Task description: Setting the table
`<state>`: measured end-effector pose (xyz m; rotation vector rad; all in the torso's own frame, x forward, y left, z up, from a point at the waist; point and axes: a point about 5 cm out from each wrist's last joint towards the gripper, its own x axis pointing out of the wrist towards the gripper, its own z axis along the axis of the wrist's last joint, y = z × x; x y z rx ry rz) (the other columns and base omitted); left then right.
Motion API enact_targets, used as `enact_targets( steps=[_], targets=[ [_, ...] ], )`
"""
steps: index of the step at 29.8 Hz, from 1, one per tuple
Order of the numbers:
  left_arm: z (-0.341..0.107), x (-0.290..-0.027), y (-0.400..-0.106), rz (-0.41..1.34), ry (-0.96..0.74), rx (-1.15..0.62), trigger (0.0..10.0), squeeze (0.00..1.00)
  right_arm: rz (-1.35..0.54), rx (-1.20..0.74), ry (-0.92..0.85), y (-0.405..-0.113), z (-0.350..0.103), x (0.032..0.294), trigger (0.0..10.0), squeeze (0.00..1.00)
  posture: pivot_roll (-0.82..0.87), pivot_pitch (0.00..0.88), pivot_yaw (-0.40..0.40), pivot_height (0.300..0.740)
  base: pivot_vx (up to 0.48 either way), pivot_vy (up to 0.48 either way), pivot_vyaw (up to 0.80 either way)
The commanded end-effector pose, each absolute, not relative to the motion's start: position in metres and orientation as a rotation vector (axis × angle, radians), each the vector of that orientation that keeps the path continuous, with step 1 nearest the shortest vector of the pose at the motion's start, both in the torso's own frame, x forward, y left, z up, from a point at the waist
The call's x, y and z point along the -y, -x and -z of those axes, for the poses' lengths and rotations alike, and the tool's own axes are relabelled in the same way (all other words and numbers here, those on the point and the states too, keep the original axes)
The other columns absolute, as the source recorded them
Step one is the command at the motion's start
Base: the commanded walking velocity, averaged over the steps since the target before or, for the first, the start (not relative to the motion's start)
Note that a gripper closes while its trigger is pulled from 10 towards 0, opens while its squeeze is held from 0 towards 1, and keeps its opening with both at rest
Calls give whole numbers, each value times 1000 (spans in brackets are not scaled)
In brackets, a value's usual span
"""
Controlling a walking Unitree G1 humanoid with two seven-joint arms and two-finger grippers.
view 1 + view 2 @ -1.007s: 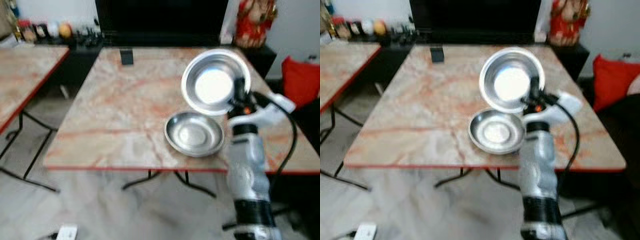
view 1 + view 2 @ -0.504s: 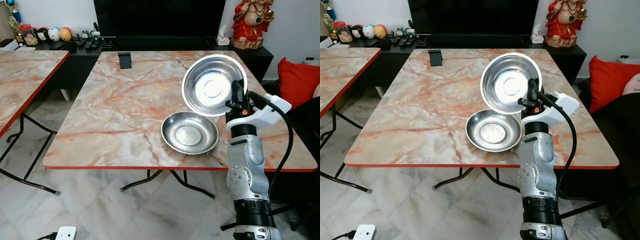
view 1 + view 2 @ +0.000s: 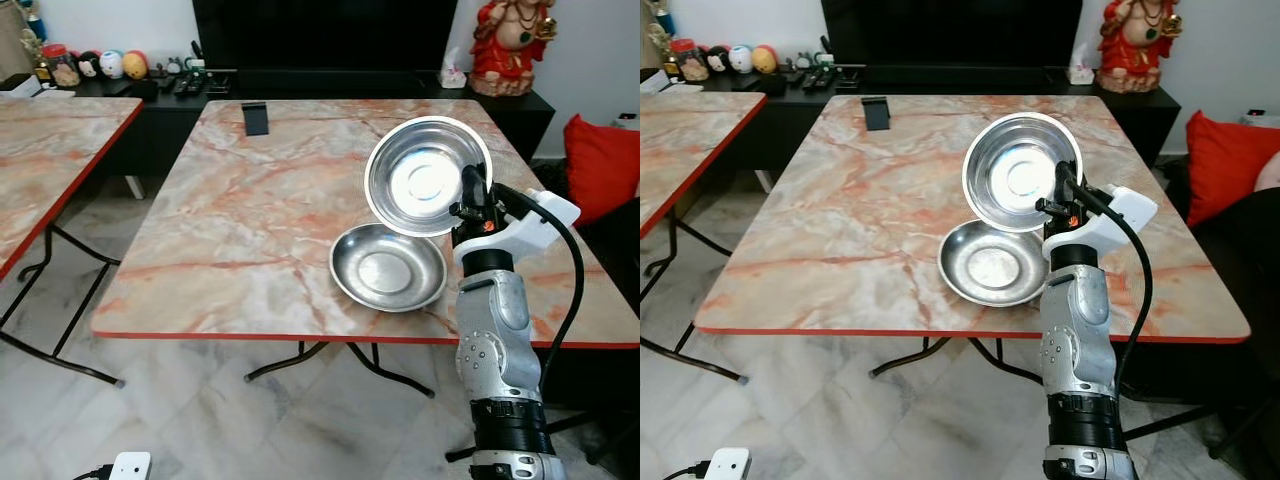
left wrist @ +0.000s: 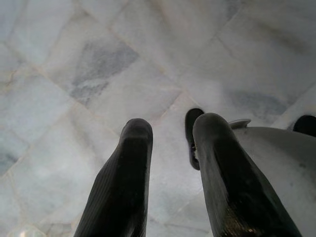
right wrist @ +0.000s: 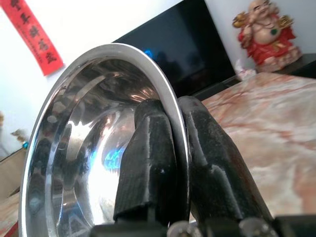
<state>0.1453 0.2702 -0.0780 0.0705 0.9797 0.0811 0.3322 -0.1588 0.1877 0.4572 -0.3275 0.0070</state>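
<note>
My right gripper is shut on the rim of a steel bowl, held up on edge with its hollow facing me, above the marble table's near right part. In the right wrist view the two fingers pinch the bowl's rim. A second steel bowl lies flat on the table just below and to the left of the held one, near the front edge. My left gripper hangs over the tiled floor, open with nothing between its fingers.
A small black stand sits at the table's far edge. A second marble table stands to the left. Behind are a black TV cabinet, a red figurine and a red cushion to the right. A white plug lies on the floor.
The blur from a second ago has cleared and the camera has shifted slightly. The held bowl stays in about the same place above the table.
</note>
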Motion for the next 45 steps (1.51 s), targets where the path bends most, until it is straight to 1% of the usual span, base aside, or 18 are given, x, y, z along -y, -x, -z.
enact_targets(
  steps=[1,6,13,24,38,45],
  targets=[
    [78,-272,-143,-86,-76,-995,10000,0,-6,318,-456,-333,-187,158,10000,0,-8,0,1,740,0,0,0],
    [79,-272,-142,-94,-65,-999,10000,0,-9,312,-459,-333,-186,156,10000,0,-6,0,0,740,0,0,0],
    [79,-272,-142,-90,-70,-999,10000,0,-14,310,-464,-333,-186,154,10000,0,-2,0,-3,740,0,463,0],
    [78,-273,-143,-85,-74,-998,10000,0,-9,304,-466,-334,-185,154,10000,0,-1,0,-2,740,0,0,0],
    [79,-272,-143,-60,-78,-1004,10000,0,42,260,-457,-335,-178,162,10000,0,-2,0,-3,740,0,0,0],
    [79,-272,-143,-61,-79,-1003,10000,0,30,255,-456,-335,-177,160,10000,0,-1,0,-4,740,251,0,0]
  ],
)
